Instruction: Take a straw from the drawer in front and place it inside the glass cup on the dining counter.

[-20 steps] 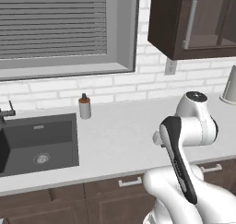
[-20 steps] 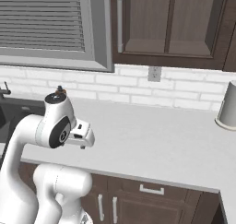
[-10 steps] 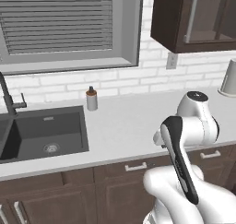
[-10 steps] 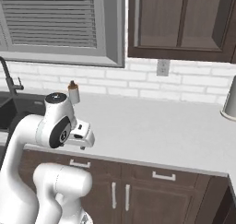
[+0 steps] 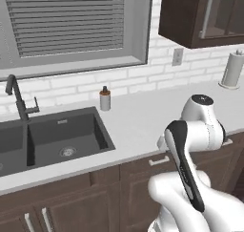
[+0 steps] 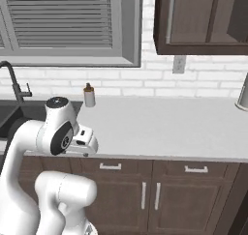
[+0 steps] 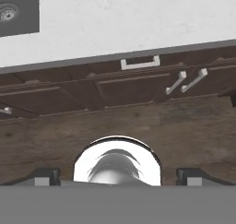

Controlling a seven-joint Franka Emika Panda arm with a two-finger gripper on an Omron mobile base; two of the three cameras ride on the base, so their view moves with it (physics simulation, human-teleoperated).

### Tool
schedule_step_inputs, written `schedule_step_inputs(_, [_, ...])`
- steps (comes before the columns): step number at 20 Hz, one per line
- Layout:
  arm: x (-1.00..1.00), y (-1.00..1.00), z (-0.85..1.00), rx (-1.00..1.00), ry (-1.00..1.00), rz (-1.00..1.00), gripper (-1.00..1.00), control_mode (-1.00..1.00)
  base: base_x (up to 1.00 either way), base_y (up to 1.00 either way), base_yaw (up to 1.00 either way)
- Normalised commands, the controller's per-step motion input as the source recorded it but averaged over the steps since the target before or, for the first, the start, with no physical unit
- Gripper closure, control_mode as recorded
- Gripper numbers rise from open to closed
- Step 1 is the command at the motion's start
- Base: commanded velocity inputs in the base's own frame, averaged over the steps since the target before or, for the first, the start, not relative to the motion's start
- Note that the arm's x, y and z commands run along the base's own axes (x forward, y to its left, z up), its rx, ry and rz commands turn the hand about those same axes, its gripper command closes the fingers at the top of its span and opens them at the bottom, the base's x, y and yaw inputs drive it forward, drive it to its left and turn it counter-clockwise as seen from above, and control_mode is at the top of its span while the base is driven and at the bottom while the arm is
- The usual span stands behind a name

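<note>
Hanging wide open and empty, the gripper (image 7: 118, 174) shows its two dark fingertips (image 7: 45, 174) far apart at the bottom of the hand view, nothing between them, pointing down toward the wood floor (image 7: 184, 126) in front of the cabinets.

In the hand view, just past the fingertips: the dark brown cabinet fronts. The drawer (image 7: 133, 64) sits directly under the white worktop (image 7: 138, 15) edge, shut flush, its small silver bar handle (image 7: 140, 63) facing out. Below it, two cabinet doors with a pair of silver handles (image 7: 186, 81) side by side. Corner of the dark sink (image 7: 18, 11) at top left of that view.

Left base view: arm (image 5: 190, 145) folded in front of the counter, elbow up, hand tucked low. Drawer handle (image 5: 159, 161) shows just left of the arm, under the worktop (image 5: 143, 116) edge. Sink (image 5: 52, 140) to the left with a dark faucet (image 5: 19, 100). Small soap bottle (image 5: 105, 98) stands on the worktop behind the sink's right edge, against the brick wall. Paper towel roll (image 5: 232, 69) upright at far right.

Right base view: arm (image 6: 58, 132) at lower left, hand near the worktop (image 6: 169, 127) front edge. Two drawer handles along the front; the left one (image 6: 110, 167) is nearer the arm. Soap bottle (image 6: 89, 95) by the wall, wall outlet (image 6: 179, 64) above the counter, upper cabinet (image 6: 203, 19) top right.

Can't tell where the straw is with the drawer shut.
</note>
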Motion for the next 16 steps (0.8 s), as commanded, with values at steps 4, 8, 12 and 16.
schedule_step_inputs(4, [0.0,0.0,0.0,0.0,0.0,0.0,-1.0,1.0,-0.16,0.62,-0.4])
schedule_step_inputs(8, [0.0,0.0,0.0,0.0,0.0,0.0,-1.0,1.0,-0.21,0.51,-0.42])
schedule_step_inputs(12, [0.0,0.0,0.0,0.0,0.0,0.0,-1.0,1.0,-0.12,0.49,-0.44])
schedule_step_inputs(16, [0.0,0.0,0.0,0.0,0.0,0.0,-1.0,1.0,-0.18,0.45,-0.45])
